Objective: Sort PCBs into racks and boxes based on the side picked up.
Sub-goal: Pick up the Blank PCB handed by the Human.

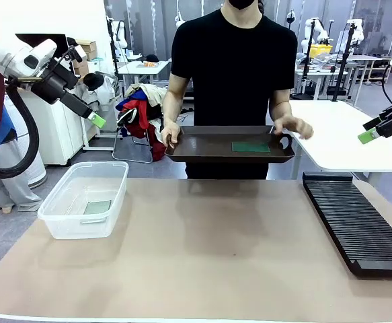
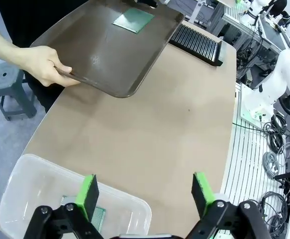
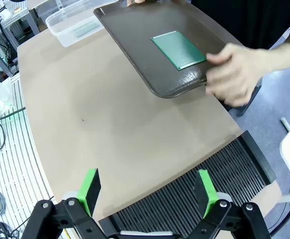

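Brown plastic: dark brown rectangular handled tray (image 1: 202, 142), held up roughly level at the far edge of the table, in front of a person in a black shirt.
Board on the tray: thin flat green rectangular circuit board (image 1: 251, 146), lying flat on the tray floor toward the rack-side end, green face up, fine dotted grid visible in the right wrist view.
Board in the tub: second paler grey-green circuit board (image 1: 97, 206), lying flat on the tub floor.
Tub: clear translucent rectangular plastic tub (image 1: 81, 229) with a rounded rim, standing on the table at the robot's left.
Rack: long flat black slotted rack (image 1: 357, 222), lying on the table at the robot's right, narrow slots running across its width.
Table: tan matte tabletop (image 1: 202, 256), stretching between tub and rack.
Person's hands: one hand (image 1: 171, 136) gripping the tub-side end of the tray; other hand (image 1: 293, 126) blurred, at the rack-side handle, contact unclear.
Left gripper: black two-finger left gripper (image 2: 145, 191) with green pads, jaws spread wide, raised in the air above the tub.
Right gripper: matching black right gripper (image 3: 147, 191), jaws spread wide, raised in the air above the rack.
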Tool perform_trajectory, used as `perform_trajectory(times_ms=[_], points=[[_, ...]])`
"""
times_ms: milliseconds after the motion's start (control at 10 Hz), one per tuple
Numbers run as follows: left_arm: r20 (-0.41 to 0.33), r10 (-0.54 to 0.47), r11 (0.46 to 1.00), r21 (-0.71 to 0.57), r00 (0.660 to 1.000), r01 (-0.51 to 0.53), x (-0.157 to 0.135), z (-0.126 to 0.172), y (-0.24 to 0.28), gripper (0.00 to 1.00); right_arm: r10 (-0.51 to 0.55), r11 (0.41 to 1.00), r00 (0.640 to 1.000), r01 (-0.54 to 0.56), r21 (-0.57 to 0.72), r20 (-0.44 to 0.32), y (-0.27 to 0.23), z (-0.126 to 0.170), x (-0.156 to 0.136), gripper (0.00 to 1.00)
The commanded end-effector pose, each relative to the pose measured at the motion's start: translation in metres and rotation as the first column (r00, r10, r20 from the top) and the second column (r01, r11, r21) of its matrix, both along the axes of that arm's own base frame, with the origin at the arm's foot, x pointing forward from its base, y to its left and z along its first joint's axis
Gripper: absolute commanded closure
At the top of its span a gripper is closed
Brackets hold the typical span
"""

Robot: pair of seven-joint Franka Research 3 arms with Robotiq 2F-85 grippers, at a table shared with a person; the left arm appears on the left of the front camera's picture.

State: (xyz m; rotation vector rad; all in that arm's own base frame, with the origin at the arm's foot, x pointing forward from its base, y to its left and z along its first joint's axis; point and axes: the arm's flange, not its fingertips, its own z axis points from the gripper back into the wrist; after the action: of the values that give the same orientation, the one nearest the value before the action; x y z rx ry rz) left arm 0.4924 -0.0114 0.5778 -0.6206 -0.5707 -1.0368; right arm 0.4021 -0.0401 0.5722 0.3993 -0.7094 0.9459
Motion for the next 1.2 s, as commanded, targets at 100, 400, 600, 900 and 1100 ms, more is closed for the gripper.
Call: perform_trajectory(times_ms=[100, 400, 600, 900, 1100], points=[[0.037, 0.074, 0.997, -0.018, 0.997, -0.073, -0.0024, 0.0030, 0.0021, 0.00, 0.011, 1.000, 1.000, -0.011, 0.018, -0.002, 0.0009, -0.0009, 0.0006, 0.00], [0.031, 0.115, 0.993, -0.017, 0.993, -0.115, -0.0009, 0.0050, 0.0057, 0.00, 0.011, 1.000, 1.000, -0.011, 0.018, -0.002, 0.0009, -0.0009, 0.0006, 0.00], [0.043, 0.069, 0.998, 0.008, 0.997, -0.069, 0.0033, 0.0068, 0.0073, 0.00, 0.011, 1.000, 1.000, -0.011, 0.018, -0.002, 0.0009, -0.0009, 0.0006, 0.00], [0.043, 0.069, 0.998, 0.008, 0.997, -0.069, 0.0033, 0.0068, 0.0073, 0.00, 0.011, 1.000, 1.000, -0.011, 0.018, -0.002, 0.0009, -0.0009, 0.0006, 0.00], [0.043, 0.069, 0.998, 0.008, 0.997, -0.069, 0.0033, 0.0068, 0.0073, 0.00, 0.011, 1.000, 1.000, -0.011, 0.018, -0.002, 0.0009, -0.0009, 0.0006, 0.00]])
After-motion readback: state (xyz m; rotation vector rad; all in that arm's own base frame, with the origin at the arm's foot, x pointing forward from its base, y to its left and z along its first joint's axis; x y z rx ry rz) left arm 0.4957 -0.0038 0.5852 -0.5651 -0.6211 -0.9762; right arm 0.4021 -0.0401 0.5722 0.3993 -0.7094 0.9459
